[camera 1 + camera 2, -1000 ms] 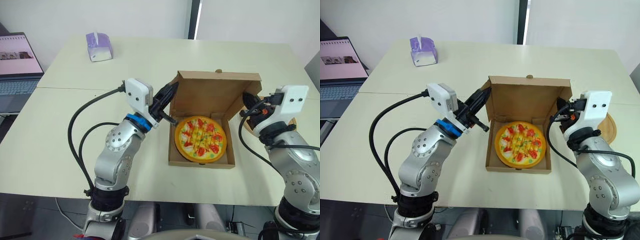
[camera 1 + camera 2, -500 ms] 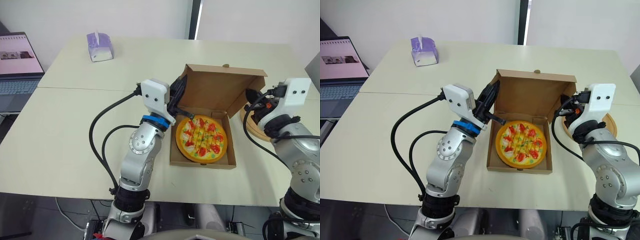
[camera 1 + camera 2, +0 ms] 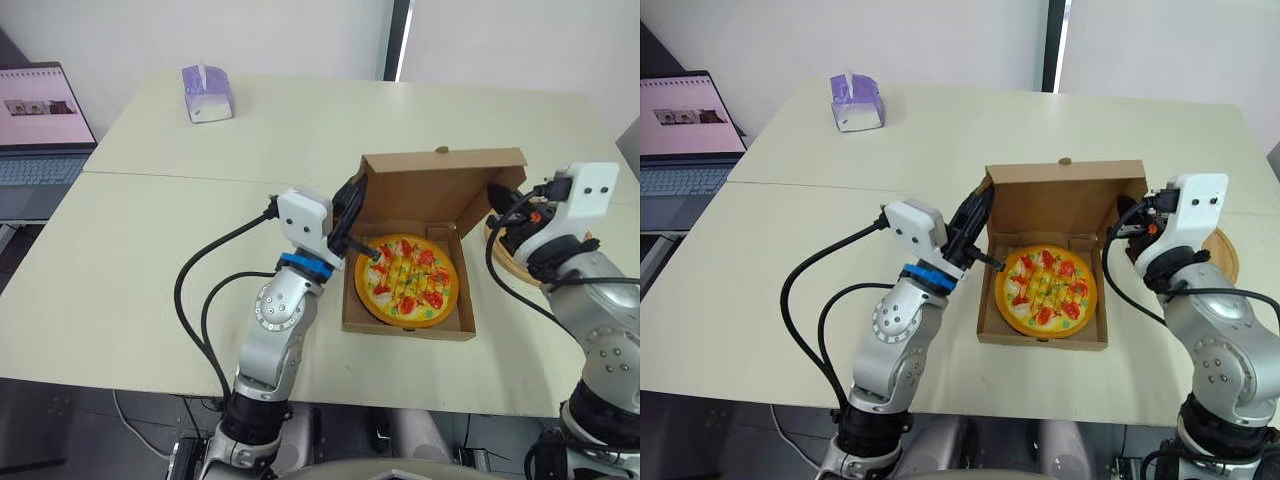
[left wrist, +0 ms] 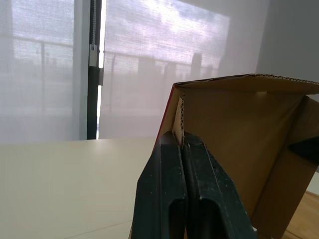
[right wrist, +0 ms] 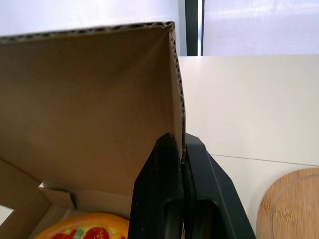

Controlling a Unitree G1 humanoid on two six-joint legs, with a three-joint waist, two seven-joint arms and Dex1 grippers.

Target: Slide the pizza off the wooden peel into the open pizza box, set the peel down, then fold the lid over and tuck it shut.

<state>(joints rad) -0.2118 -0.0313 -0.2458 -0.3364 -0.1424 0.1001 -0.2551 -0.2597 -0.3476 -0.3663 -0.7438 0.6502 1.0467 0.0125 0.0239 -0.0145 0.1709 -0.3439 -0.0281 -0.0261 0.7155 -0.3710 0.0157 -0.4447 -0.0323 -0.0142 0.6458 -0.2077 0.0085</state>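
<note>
Closing stage of boxing the pizza, seen from the head and both wrists. The pizza (image 3: 405,280) lies flat inside the box (image 3: 410,325), near the right end of the desk (image 3: 150,260), so the sliding step appears complete. The peel (image 5: 294,199) rests on the desk just to the right of the box, beyond the robot's right wrist, so the set-down step also appears done.

The lid (image 3: 440,190) stands roughly upright from the far edge of the box, leaning slightly toward the near side, with its brown inner face toward the robot. The left fingers (image 4: 164,189) are pressed together on the left side edge of the lid, pinching the cardboard between them. The right fingers (image 5: 157,199) are likewise closed on the corrugated right side edge.

Judged from this arrangement, folding is under way but far from finished. The lid has yet to be brought down over the pizza, and its front flap has yet to be tucked into the near wall of the box.

A tissue box (image 3: 205,93) and a laptop (image 3: 40,130) stand well apart at the far left and take no part
</note>
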